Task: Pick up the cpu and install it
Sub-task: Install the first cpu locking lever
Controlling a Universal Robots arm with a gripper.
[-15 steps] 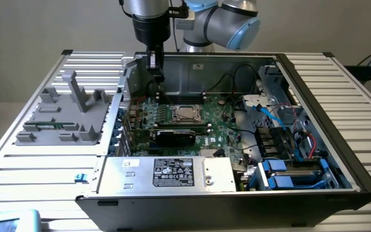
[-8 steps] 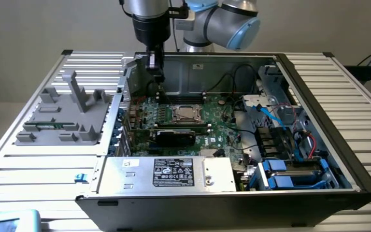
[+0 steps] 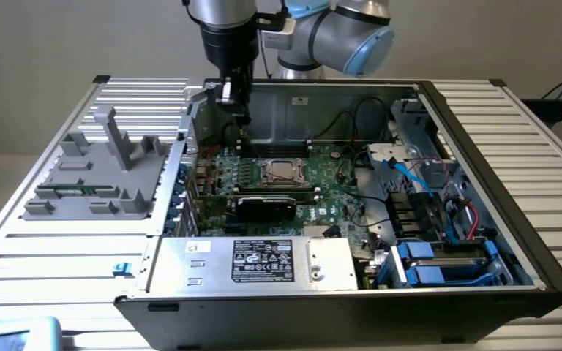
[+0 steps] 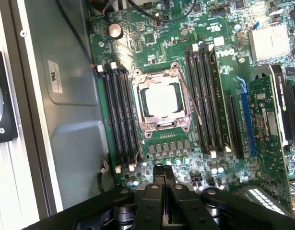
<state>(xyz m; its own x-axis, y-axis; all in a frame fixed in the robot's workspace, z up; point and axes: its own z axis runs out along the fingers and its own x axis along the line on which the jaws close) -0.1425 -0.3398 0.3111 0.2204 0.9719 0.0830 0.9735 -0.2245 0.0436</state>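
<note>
My gripper point(image 3: 240, 126) hangs clenched shut above the motherboard point(image 3: 338, 199). The cpu point(image 3: 283, 171) lies flat inside the socket frame point(image 4: 162, 128), apart from my fingertips, at about five o'clock from them in the exterior view.

No legible text; fine print on the power supply's label point(image 3: 264, 261) and a case-wall sticker point(image 4: 54, 76), unreadable.

The motherboard point(image 3: 345, 197) is green; its memory slots point(image 4: 119, 120) are black. The cpu point(image 4: 161, 100) shows a silvery-grey top. At the exterior view's left, the fixture point(image 3: 91, 175) is plain grey. The bench point(image 3: 56, 252) is pale silver, ribbed in parallel slats. Lower right, the drive caddies point(image 3: 427, 267) are blue. The fingers point(image 4: 154, 194) are black.
</note>
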